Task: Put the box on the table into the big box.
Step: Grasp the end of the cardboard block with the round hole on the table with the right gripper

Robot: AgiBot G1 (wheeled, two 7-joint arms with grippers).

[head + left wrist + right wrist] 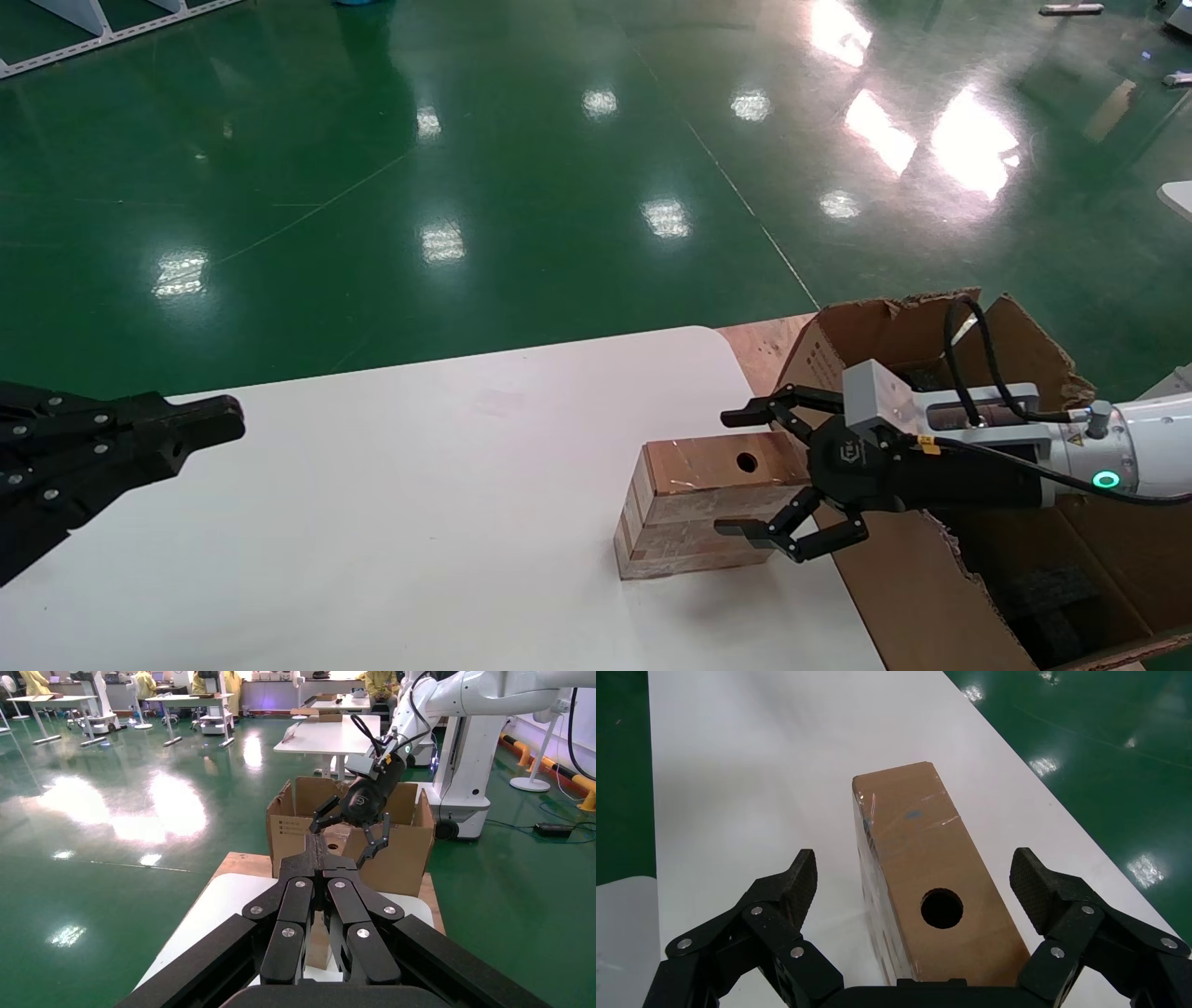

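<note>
The small brown taped box (700,503) lies on the white table (419,522) near its right edge, the round hole in its top face. It is in the middle of the right wrist view (926,874). My right gripper (745,473) is open and straddles the box's right end, one finger on each side, not touching it; it also shows in the right wrist view (916,874) and the left wrist view (349,834). The big torn carton (931,578) stands just right of the table, under my right arm. My left gripper (219,424) is shut and empty at the table's left side.
A wooden board (764,345) lies under the carton by the table's far right corner. Green glossy floor (466,140) lies beyond the table. In the left wrist view, another white robot (471,748) and white tables (330,734) stand behind the carton (393,853).
</note>
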